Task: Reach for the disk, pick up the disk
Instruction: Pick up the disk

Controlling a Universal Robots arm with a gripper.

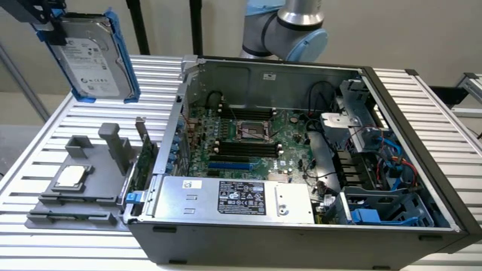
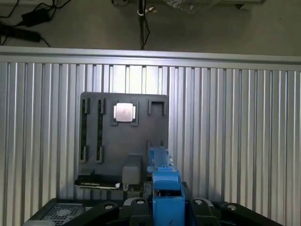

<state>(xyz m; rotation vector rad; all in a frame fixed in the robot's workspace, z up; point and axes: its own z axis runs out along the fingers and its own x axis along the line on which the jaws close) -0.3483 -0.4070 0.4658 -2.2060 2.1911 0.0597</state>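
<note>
Exterior view: the disk (image 1: 94, 56) hangs upright in the air at the far left of the scene, its white label facing the camera and blue rails along its edges. The gripper (image 1: 47, 22) is clamped on its upper end. Below it a grey fixture tray (image 1: 90, 192) lies on the slatted table (image 1: 444, 113), with a small square chip (image 1: 70, 176) seated in it. Just right of the tray stands the open computer case (image 1: 301, 237), and the robot arm (image 1: 290, 28) rises behind it.
</note>
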